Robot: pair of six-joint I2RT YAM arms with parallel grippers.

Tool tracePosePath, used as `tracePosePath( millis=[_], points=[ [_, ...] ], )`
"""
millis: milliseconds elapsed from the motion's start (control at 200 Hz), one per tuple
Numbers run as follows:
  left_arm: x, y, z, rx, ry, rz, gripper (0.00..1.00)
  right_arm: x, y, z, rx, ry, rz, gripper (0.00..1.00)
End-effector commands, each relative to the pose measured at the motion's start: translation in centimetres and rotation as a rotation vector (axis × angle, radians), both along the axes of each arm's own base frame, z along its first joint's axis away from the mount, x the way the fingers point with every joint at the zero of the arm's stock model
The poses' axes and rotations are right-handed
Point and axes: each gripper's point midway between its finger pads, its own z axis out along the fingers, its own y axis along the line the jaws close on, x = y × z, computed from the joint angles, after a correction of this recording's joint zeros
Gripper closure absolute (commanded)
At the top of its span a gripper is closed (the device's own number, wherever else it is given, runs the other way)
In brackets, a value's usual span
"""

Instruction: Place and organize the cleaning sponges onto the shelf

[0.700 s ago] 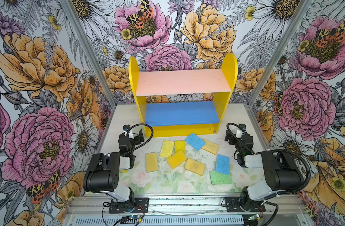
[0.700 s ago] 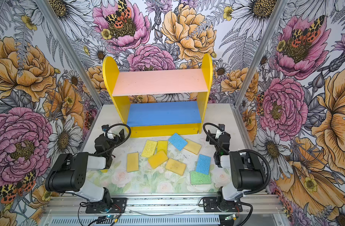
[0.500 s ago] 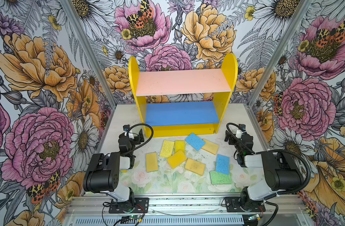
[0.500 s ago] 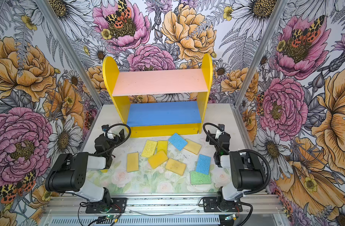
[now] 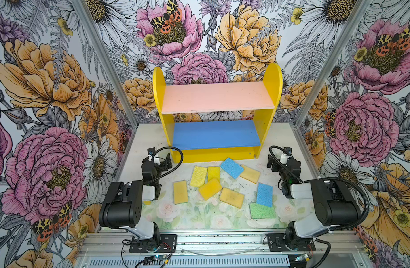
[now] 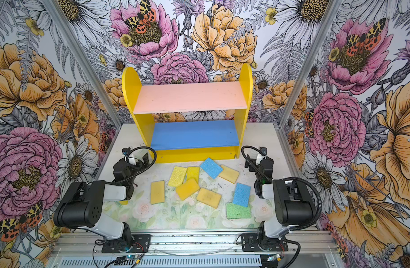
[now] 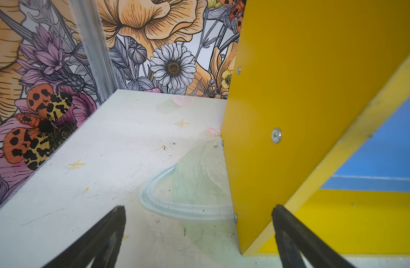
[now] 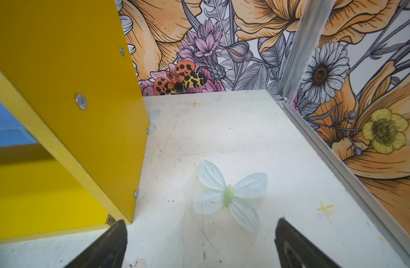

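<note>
Several cleaning sponges lie loose on the mat in front of the shelf (image 5: 218, 97) (image 6: 190, 97). Among them are a blue one (image 5: 232, 167) nearest the base strip, another blue one (image 5: 264, 194), a green one (image 5: 262, 210) and yellow to tan ones such as the sponge (image 5: 180, 192) on the left. Both shelf boards are bare. My left gripper (image 5: 159, 159) (image 7: 199, 208) stands open and empty by the shelf's left side panel (image 7: 292, 92). Open and empty too, my right gripper (image 5: 278, 159) (image 8: 200, 220) sits by the right side panel (image 8: 71, 69).
Floral walls with aluminium corner posts (image 5: 106, 69) close in the table on three sides. A metal rail (image 5: 199, 241) carrying both arm bases runs along the front edge. A sliver of yellow sponge (image 5: 147, 202) peeks out under the left arm.
</note>
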Motion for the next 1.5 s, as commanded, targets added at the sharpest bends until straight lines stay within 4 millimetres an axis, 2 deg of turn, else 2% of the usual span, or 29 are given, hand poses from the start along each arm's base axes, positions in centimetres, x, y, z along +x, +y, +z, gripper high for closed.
tracePosePath(
  millis=[0,775,875,985,1131,1306,1496],
  points=[
    [0.4,-0.2,0.5,0.019,-0.010,-0.005,0.01,0.5,0.3,1.2,-0.014,-0.031,0.017,0.00],
    [0.5,-0.1,0.6,0.022,-0.010,0.006,0.01,0.1,0.0,1.5,-0.011,-0.055,-0.005,0.01],
    [0.2,1.1,0.9,0.050,-0.012,0.129,0.01,-0.4,-0.8,2.4,-0.009,-0.080,-0.057,0.01],
    [-0.4,2.4,1.4,0.067,-0.024,0.249,0.01,-0.5,-1.9,2.9,-0.008,-0.030,-0.121,0.00],
    [-0.8,1.8,1.9,0.087,-0.049,0.243,0.01,-0.3,-3.8,4.2,0.079,0.106,-0.273,0.01],
    [-0.9,1.7,1.9,0.090,-0.050,0.246,0.01,-0.4,-4.0,6.9,0.220,0.032,-0.307,0.00],
    [-0.7,2.0,2.3,0.115,-0.012,0.276,0.01,1.1,-1.5,8.7,0.339,0.047,-0.143,0.01]
  ],
)
